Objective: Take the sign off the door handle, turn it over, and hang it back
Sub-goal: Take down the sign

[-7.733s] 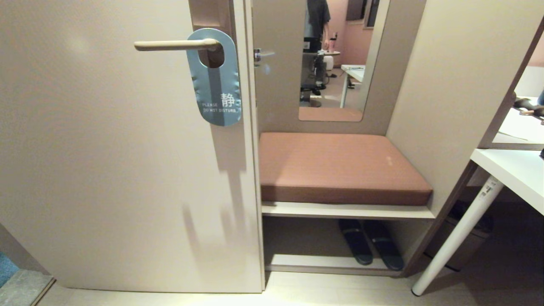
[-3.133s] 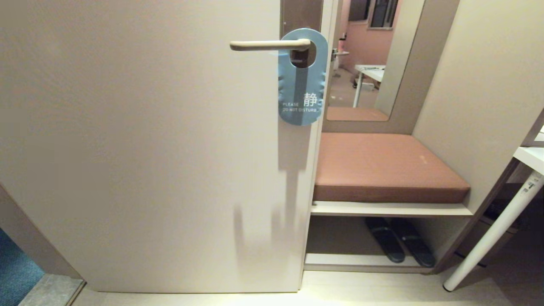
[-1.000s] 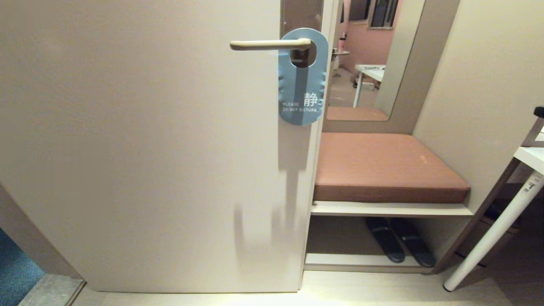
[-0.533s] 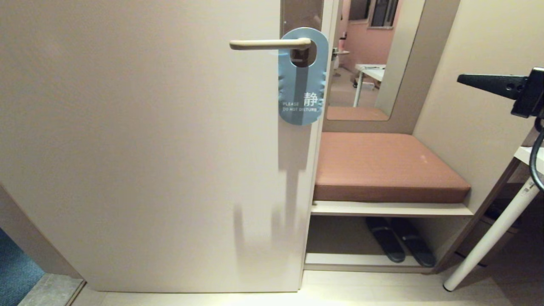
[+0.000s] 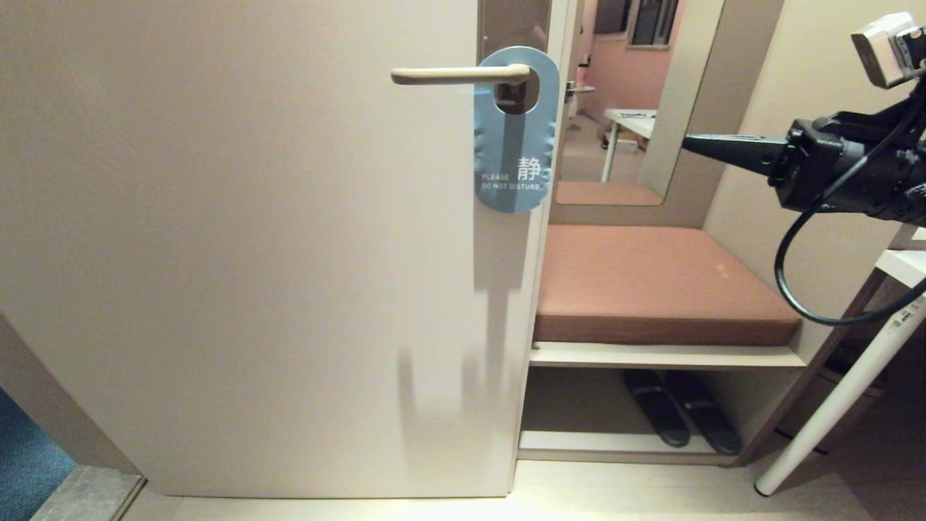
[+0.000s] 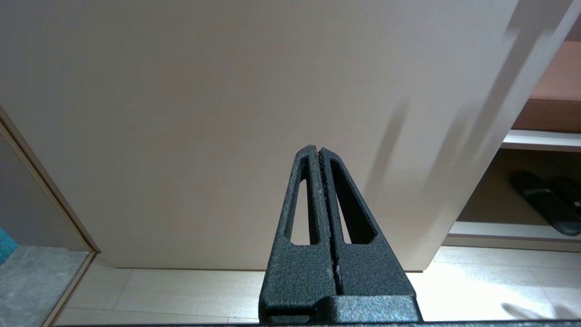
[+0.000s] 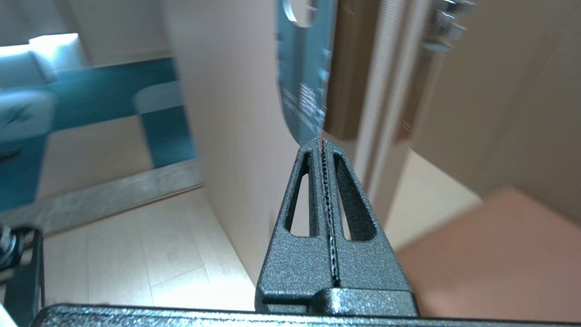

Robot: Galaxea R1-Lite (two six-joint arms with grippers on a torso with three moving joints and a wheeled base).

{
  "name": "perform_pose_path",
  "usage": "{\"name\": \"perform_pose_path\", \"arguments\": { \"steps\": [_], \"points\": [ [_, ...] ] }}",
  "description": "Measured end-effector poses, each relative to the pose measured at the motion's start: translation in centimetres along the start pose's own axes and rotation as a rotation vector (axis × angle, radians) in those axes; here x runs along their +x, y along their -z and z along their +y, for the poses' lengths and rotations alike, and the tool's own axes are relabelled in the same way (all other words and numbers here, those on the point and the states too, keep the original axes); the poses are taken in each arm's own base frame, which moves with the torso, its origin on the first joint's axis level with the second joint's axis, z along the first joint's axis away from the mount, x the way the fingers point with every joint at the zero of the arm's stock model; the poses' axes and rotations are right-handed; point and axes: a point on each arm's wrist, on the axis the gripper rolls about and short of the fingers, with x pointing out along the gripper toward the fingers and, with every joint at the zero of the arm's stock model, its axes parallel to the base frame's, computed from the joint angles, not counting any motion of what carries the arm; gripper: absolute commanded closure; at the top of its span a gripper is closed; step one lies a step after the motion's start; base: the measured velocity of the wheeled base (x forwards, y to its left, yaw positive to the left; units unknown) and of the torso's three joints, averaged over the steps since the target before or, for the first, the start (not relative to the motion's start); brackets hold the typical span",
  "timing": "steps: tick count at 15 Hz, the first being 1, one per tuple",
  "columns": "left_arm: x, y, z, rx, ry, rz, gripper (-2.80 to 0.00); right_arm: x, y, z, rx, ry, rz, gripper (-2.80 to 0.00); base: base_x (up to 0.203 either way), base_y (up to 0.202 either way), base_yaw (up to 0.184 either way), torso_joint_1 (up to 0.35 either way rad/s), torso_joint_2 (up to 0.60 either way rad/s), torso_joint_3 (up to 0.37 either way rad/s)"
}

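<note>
The sign [image 5: 516, 130] hangs on the handle [image 5: 459, 74], the lever passing through its hole at the knuckle end, next to the door's [image 5: 239, 253] free edge. It lies flat against the door with its long axis straight down from the handle and its printed face outward. The right gripper [image 5: 691, 142] is level with the sign's middle and well apart from it on the side away from the lever tip, beyond the door edge and above the bench cushion [image 5: 655, 286]. Its fingers are pressed together, hold nothing, and point level toward the sign. In the right wrist view the sign [image 7: 305, 72] appears nearly edge-on ahead of that gripper [image 7: 323, 144], so the fingers look along the door face and not square onto the print. The left gripper [image 6: 315, 150] is low before the door, far under the handle, fingers likewise closed and empty; it looks parked. The right arm is plainly the nearer one. The sign is not yet lifted off. Judging from this, the fingers must first part and then close on the sign's free lower end or its edge nearest the door edge, so that the hole can be slid along the lever toward its tip.
</note>
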Motion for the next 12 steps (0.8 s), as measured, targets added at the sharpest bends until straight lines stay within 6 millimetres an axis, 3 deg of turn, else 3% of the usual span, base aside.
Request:
{"name": "perform_pose_path", "arguments": {
  "steps": [6, 12],
  "points": [
    [0.0, 0.0, 0.0, 0.000, 0.000, 0.000, 0.00, 4.7, 1.9, -3.1, -0.048, -0.131, -0.024, 0.00, 0.000, 0.000, 0.000, 0.000, 0.00, 0.000],
    [0.0, 0.0, 0.0, 0.000, 0.000, 0.000, 0.00, 9.2, 3.8, -4.9, -0.074, -0.201, -0.032, 0.00, 0.000, 0.000, 0.000, 0.000, 0.00, 0.000]
  ]
}}
